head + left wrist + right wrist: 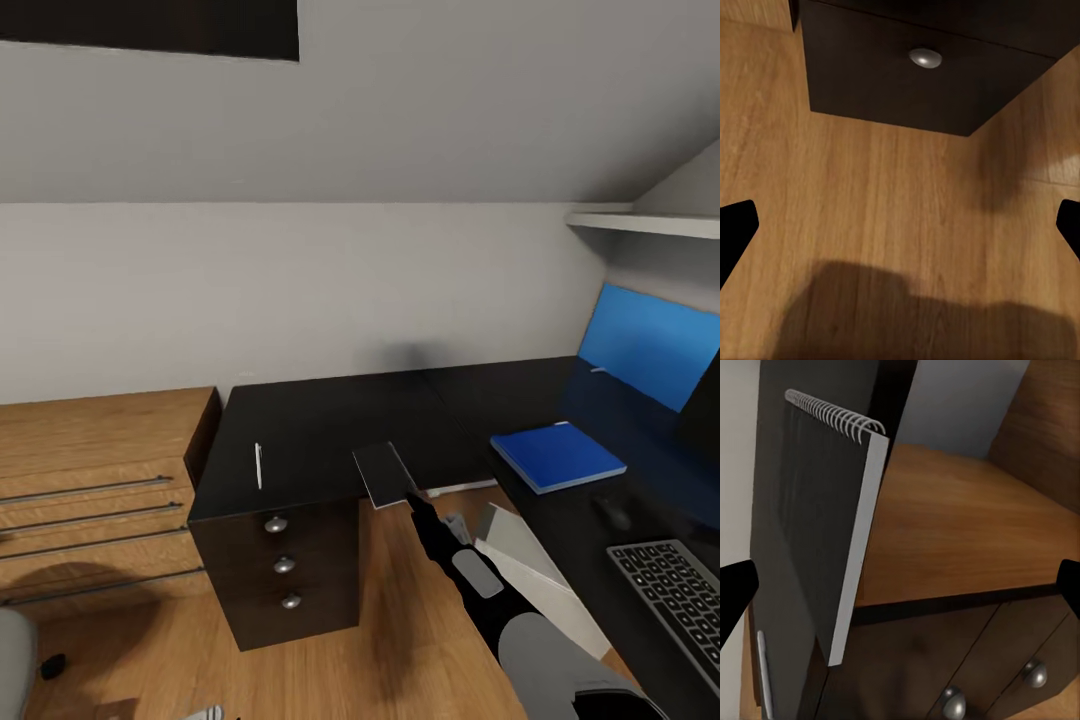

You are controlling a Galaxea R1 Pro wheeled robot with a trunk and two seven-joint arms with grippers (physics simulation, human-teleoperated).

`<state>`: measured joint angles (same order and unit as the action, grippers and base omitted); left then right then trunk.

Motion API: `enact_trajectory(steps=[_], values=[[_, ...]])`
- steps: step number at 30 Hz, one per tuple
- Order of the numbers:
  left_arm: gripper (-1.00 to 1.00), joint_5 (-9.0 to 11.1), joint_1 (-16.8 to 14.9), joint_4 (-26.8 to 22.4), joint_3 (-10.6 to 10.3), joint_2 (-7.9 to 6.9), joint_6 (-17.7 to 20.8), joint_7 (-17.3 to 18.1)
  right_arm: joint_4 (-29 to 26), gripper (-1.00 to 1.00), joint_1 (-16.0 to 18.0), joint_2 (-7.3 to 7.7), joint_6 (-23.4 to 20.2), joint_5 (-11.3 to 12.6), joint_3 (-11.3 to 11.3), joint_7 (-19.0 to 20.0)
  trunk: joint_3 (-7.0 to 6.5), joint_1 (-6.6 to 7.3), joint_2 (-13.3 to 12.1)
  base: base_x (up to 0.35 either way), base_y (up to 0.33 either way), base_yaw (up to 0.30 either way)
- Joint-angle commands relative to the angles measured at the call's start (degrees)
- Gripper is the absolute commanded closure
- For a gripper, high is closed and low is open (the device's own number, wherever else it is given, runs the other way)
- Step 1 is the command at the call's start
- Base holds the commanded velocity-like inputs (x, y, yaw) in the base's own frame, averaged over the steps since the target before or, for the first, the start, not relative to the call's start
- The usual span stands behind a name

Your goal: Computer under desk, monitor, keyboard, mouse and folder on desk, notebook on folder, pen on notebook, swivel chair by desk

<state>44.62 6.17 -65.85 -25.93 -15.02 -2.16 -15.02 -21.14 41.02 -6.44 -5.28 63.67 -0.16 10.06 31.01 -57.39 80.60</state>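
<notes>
- Right claw (411, 495), head view: reaching to the front edge of the matt black L-shaped counter (320, 430), right at the thin dark notebook (382, 474), which overhangs that edge. Whether it grips the cover, I cannot tell.
- On the same counter: the short whitish pen (258, 465) lies well apart from the notebook, above the black drawer unit with round silver knobs (283, 565).
- Further right, the flat bright blue folder (557, 456) is already on the counter, with the slim grey keyboard with black keys (672, 590) near it and a small dark mouse (612, 513) between. My read: folder done; notebook and pen still to stack.
- A light grey boxy computer case (530, 570) sits low beside the counter.
- Left wrist view: left claw (900, 225) spread wide and empty over light wooden floor (885, 195), drawer unit ahead.
- Right wrist view: the notebook shows a silver wire spiral binding (832, 414) and pale page edges, tips wide on either side.
</notes>
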Motion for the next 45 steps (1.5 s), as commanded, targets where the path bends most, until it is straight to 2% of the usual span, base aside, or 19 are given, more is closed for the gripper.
enact_trajectory(steps=[1,12,20,27,45], values=[[-1.00,0.5,0.0,-0.1,-0.2,-0.04,-0.2,-0.4,0.0,-1.00,0.0,0.01,-0.2,0.5,0.0,0.2,0.23,-0.23,0.4,0.000,0.000,0.000],[-1.00,0.5,0.0,0.0,-0.3,0.05,-0.1,-0.5,-0.3,-1.00,0.0,0.01,-0.2,0.5,-0.1,0.4,2.20,-2.64,4.9,0.000,0.000,0.000],[-1.00,0.6,0.0,0.5,-0.3,0.08,-0.3,-0.5,-0.4,-1.00,0.0,-0.02,-0.2,0.5,-0.1,0.4,2.20,-2.64,4.9,0.000,0.000,0.000],[-1.00,0.6,0.0,3.2,-0.2,0.16,-0.3,-0.5,-0.3,-1.00,0.0,-0.14,-0.1,0.6,0.0,0.4,2.20,-2.64,4.9,0.144,0.065,0.000],[-1.00,0.6,0.0,3.4,-0.1,0.25,-0.2,-0.8,-0.3,-1.00,0.0,-0.15,-0.1,0.6,-0.1,0.4,2.20,-2.64,4.9,0.063,0.043,0.000]])
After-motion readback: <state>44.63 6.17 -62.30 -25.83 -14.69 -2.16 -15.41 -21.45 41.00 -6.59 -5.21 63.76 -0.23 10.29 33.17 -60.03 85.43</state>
